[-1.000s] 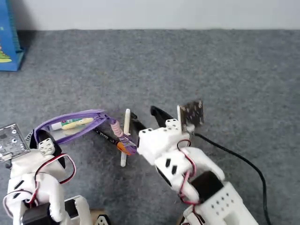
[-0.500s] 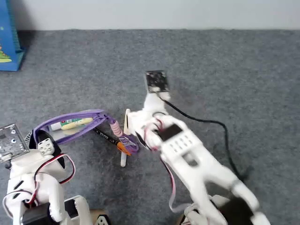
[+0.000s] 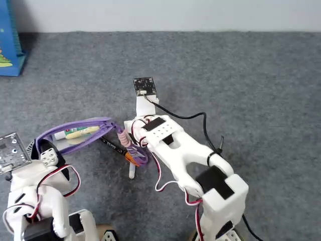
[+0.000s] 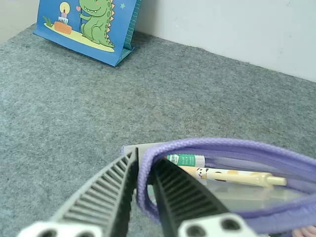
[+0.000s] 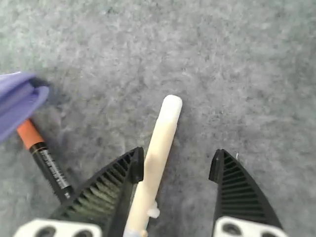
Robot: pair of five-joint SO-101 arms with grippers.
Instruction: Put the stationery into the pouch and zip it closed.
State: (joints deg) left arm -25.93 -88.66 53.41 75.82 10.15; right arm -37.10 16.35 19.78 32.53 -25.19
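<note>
The purple pouch [image 3: 75, 134] lies open at the left, with a yellow pen [image 4: 227, 175] and a green-capped item [image 4: 185, 159] inside. My left gripper [image 4: 143, 170] is shut on the pouch's rim at its near end [image 3: 42, 146]. A white pen [image 5: 158, 143] lies on the carpet beside the pouch's zip end. My right gripper [image 5: 178, 160] is open and low over it, the pen close to one finger. A black pen with an orange end [image 5: 44, 153] lies next to the pouch corner [image 5: 17, 101]. In the high view, the right arm [image 3: 160, 133] covers most of the white pen [image 3: 132, 170].
A blue dinosaur desk calendar [image 4: 86, 24] stands by the wall at the far left [image 3: 7, 40]. A pink zip pull [image 3: 123, 136] hangs at the pouch's end. Grey carpet [image 3: 251, 80] stretches open to the right and back. A black cable [image 3: 200, 118] trails from the right arm.
The right arm has come down low over the white pen. The left arm and the pouch have stayed put.
</note>
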